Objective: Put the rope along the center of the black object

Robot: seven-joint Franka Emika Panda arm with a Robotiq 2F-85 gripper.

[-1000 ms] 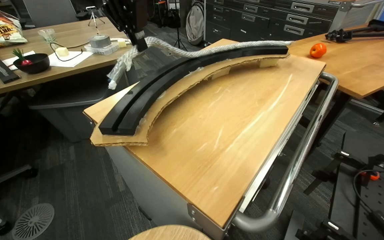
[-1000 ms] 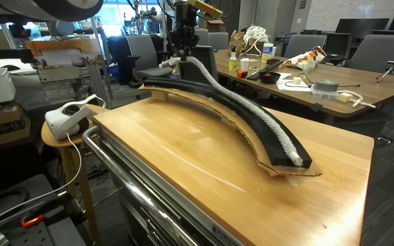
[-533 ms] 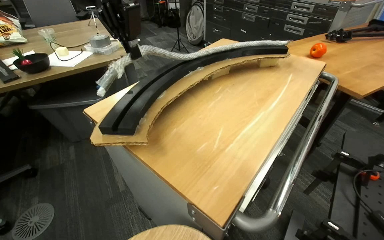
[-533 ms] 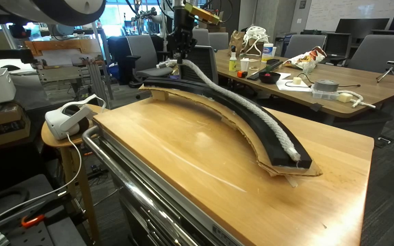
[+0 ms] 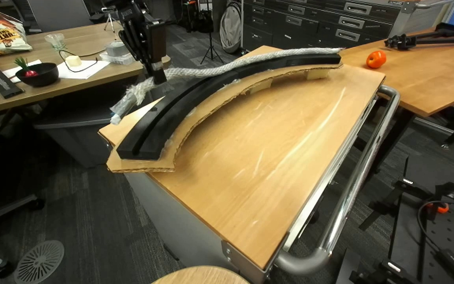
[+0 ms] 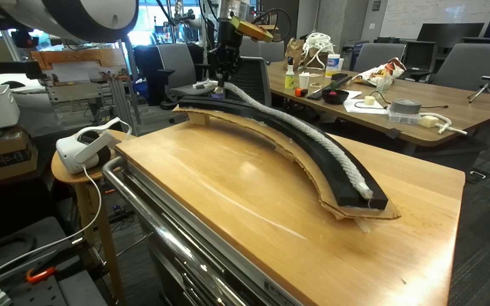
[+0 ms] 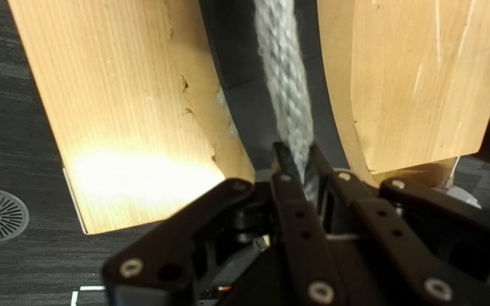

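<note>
Gripper: jaws drawn in to a narrow gap, pinched on the rope; poised higher than the track, near one end.
Raised span: presumably next for lowering; best brought down little by little along the arc, with gripper turned to match, with slack and no hard pull, for fear of dragging the far end out of line.
Groove: bare at the gripper's end; proper bed for that span.
Tail: angled down beyond the outer edge in an exterior view; to be swung inward over the groove before any release.
Far end: down at the track's opposite tip, roughly centred.
Rope: thick, grey-white, braided; laid along much of the track, then arched gently up to the gripper; frayed and apparently taped at the tail; of unclear depth in the groove.
</note>
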